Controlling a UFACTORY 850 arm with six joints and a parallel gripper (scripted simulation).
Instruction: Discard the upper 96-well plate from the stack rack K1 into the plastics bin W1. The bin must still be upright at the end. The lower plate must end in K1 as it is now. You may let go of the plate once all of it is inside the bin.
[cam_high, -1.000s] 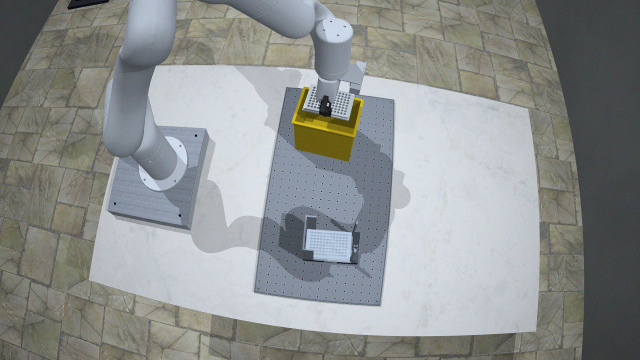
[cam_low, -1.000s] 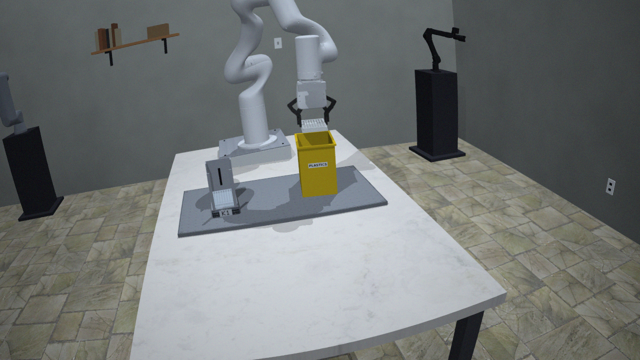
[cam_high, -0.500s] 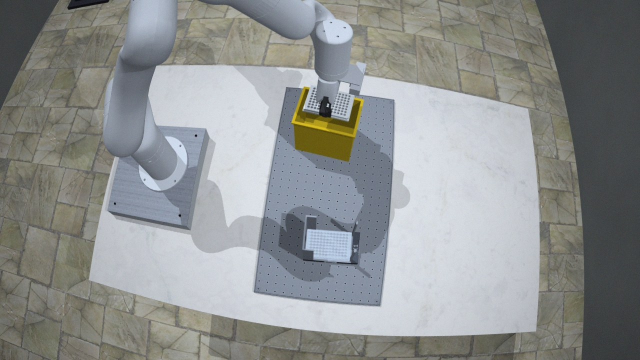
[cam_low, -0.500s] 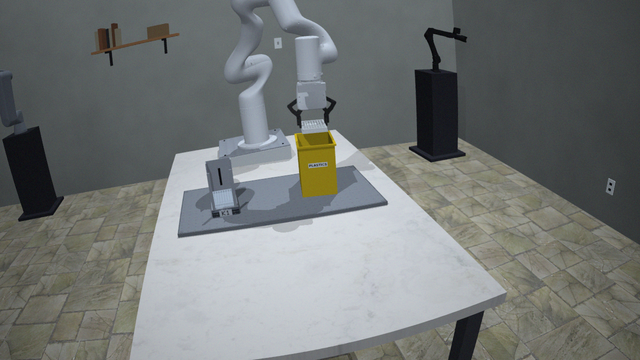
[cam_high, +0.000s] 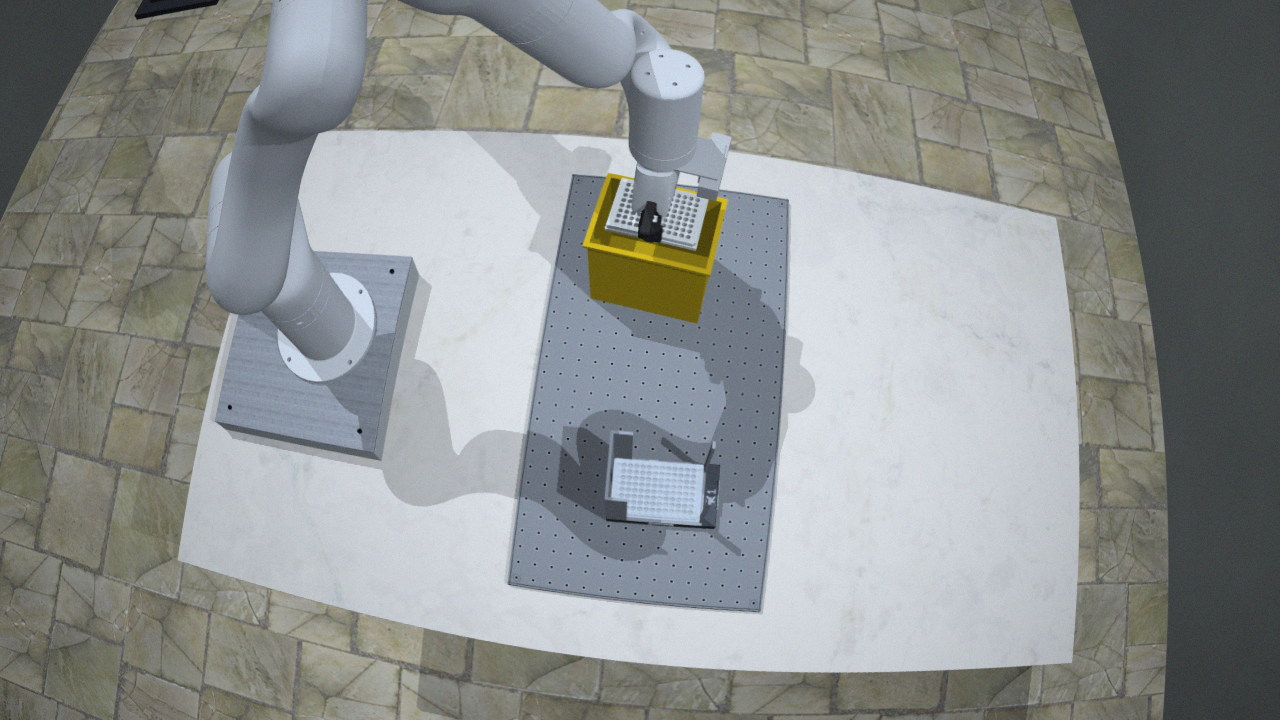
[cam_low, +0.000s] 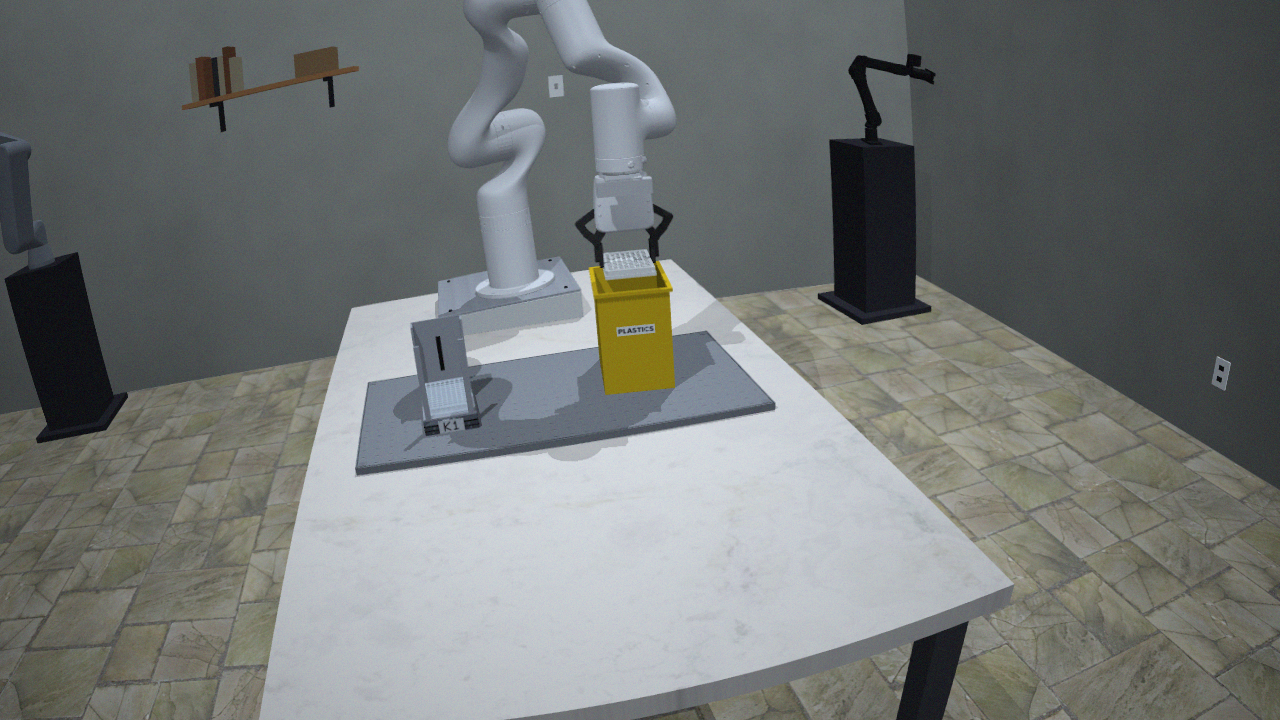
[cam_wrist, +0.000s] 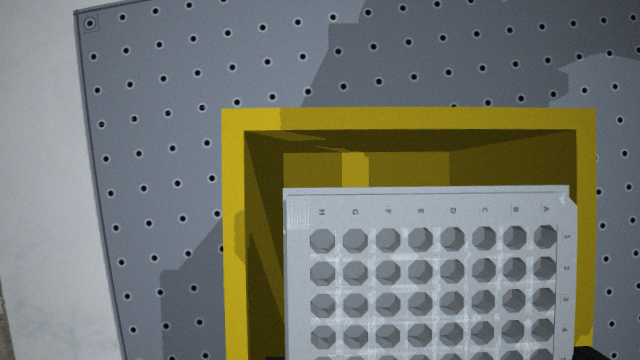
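Note:
My gripper (cam_low: 624, 240) is shut on the white 96-well plate (cam_high: 655, 217) and holds it flat at the mouth of the yellow plastics bin W1 (cam_high: 651, 252). In the exterior view the plate (cam_low: 627, 265) sits level with the rim of the bin (cam_low: 636, 332), which stands upright. In the wrist view the plate (cam_wrist: 430, 272) lies inside the outline of the bin opening (cam_wrist: 410, 140). The stack rack K1 (cam_high: 664, 488) (cam_low: 446, 395) stands at the near end of the grey baseplate and holds the lower plate.
The grey perforated baseplate (cam_high: 648, 394) carries the bin and the rack. The arm's base block (cam_high: 308, 353) stands on the table to the left. Two black pedestals (cam_low: 872, 223) stand on the floor away from the table.

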